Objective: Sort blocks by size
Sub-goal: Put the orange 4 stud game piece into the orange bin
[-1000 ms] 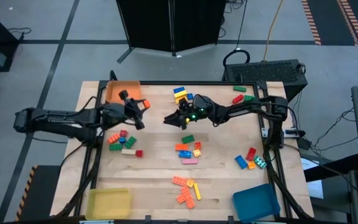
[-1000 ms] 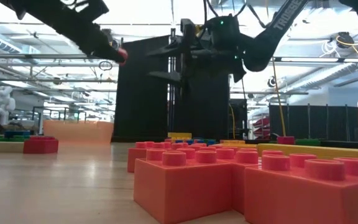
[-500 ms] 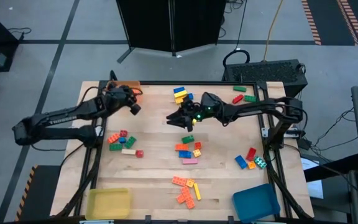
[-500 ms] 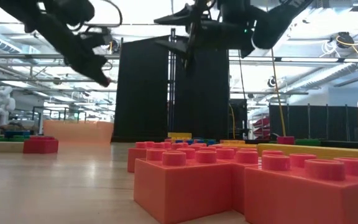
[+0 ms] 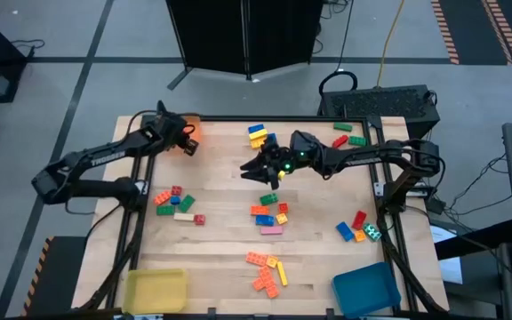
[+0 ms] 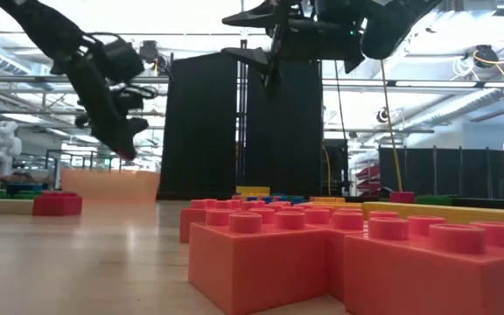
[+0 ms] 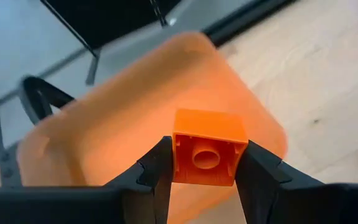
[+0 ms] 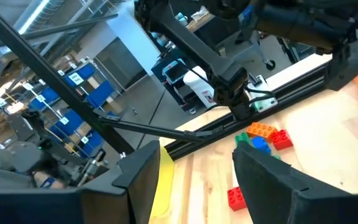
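The left gripper pinches a small orange block over the orange tray. The right gripper, fingers spread and seemingly empty, hangs high, well apart from that tray, above blocks scattered mid-table.

The left gripper hung above the square orange plastic tray at the table's far left corner, gripping a small square orange block; the right gripper hovered open mid-table.
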Available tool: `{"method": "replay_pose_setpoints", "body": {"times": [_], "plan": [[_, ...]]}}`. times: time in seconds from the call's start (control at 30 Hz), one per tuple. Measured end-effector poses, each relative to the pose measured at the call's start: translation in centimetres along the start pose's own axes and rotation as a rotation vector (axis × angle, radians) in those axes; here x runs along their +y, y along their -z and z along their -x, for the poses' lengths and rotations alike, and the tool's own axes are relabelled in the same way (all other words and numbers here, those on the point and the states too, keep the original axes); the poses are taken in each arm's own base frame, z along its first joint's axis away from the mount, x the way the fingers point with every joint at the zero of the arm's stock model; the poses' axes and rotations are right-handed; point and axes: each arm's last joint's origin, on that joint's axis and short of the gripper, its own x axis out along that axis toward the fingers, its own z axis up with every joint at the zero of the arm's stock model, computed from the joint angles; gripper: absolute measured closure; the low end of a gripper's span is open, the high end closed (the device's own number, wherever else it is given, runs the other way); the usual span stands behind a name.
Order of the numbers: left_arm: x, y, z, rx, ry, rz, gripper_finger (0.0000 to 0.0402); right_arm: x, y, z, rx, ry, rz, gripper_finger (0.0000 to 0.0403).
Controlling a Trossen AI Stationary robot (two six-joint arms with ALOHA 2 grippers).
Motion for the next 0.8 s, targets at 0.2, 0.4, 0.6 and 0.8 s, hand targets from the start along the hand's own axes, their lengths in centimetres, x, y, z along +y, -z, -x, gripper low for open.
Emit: {"method": "replay_pose_setpoints", "body": {"times": [0.2, 0.4, 0.6, 0.8], "plan": [[1.0, -0.1, -1.4, 0.077, 0.034, 0.041, 0.0268, 0.0, 0.0, 0.0, 0.001, -0.001, 0.002, 0.0206], [1.6, -0.7, -1.9, 0.095, 0.022, 0.06, 0.0268, 0.0, 0.0, 0.0, 0.002, 0.0, 0.001, 0.0206], [1.7, -1.0, -2.1, 0.091, 0.019, 0.039, 0.0259, -0.1, 0.1, 0.0, 0.015, 0.009, -0.001, 0.0206], [1.7, -1.0, -2.1, 0.09, 0.019, 0.037, 0.0219, -0.5, 0.3, 0.1, 0.04, 0.035, -0.004, 0.0206]]}}
